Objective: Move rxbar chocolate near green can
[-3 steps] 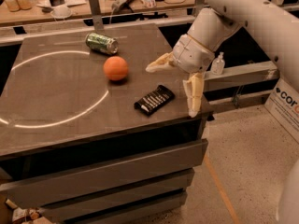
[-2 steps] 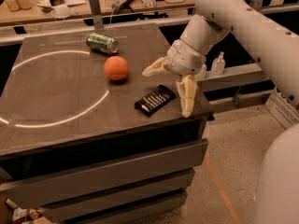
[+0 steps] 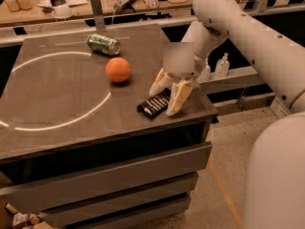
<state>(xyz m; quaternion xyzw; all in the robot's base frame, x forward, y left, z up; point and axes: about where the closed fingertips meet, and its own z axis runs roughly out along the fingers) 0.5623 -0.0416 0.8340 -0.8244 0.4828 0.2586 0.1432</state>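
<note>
The rxbar chocolate point(image 3: 152, 104), a flat black wrapper with white stripes, lies near the right front edge of the dark table point(image 3: 62, 104). My gripper point(image 3: 164, 97) hangs right over the bar's right end, its two cream fingers point(image 3: 177, 97) spread open on either side of it, close above or touching it. The green can point(image 3: 103, 44) lies on its side at the back of the table, well apart from the bar. An orange ball point(image 3: 118, 69) sits between the can and the bar.
A pale ring of light curves across the table's left half. A cluttered bench point(image 3: 71, 4) runs behind the table. A small bottle point(image 3: 222, 64) stands on a ledge at the right. Drawers lie below the tabletop.
My gripper has moved left and down from beside the table's right edge to over the bar's right end. The bar, ball and can have not moved.
</note>
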